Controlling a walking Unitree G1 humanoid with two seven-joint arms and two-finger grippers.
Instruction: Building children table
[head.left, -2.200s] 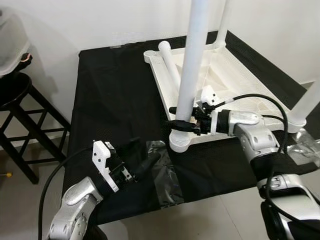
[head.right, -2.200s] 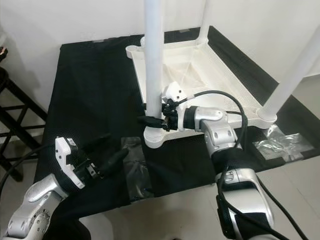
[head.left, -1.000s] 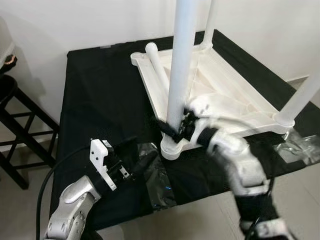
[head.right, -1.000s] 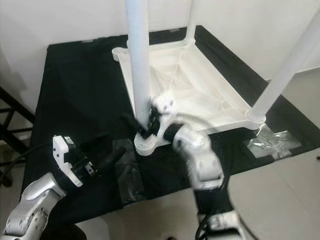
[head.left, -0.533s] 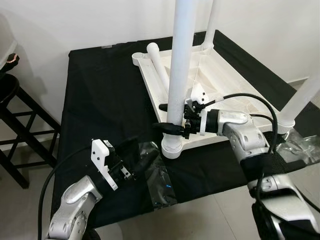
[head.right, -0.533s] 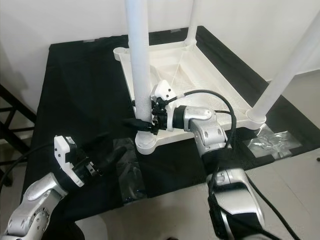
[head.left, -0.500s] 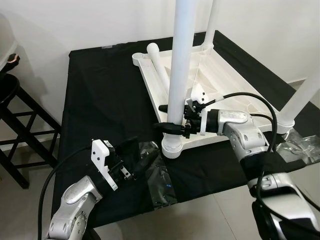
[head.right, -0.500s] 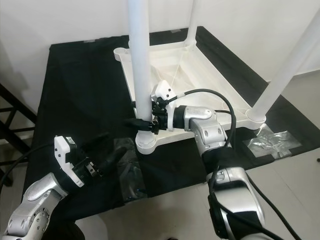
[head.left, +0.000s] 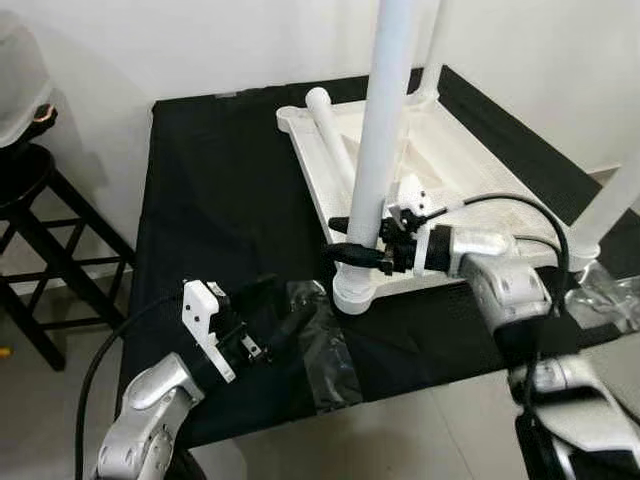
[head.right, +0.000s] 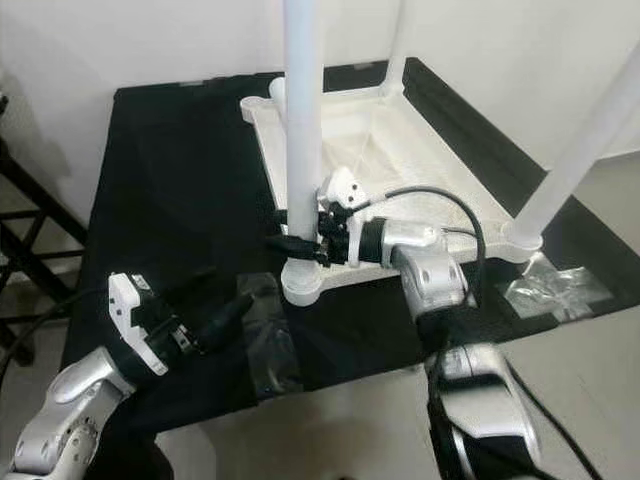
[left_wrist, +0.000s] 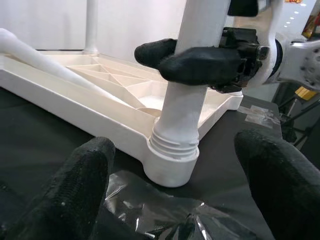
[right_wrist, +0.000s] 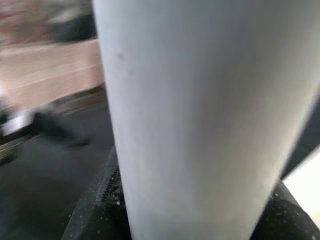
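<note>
Under both tools lies a black cloth (head.left: 220, 190), spread over the worktop. On it, beyond the left tool, rests the upturned white tabletop (head.left: 450, 160), with three legs standing in its corners and one loose leg (head.left: 335, 135) lying along its left edge. Right tool (head.left: 352, 240) is clamped on the near corner leg (head.left: 378, 140) just above its socket. Left tool (head.left: 275, 318) hovers with fingers (left_wrist: 85, 185) apart, low over clear plastic wrap (head.left: 325, 345), close to that socket
</note>
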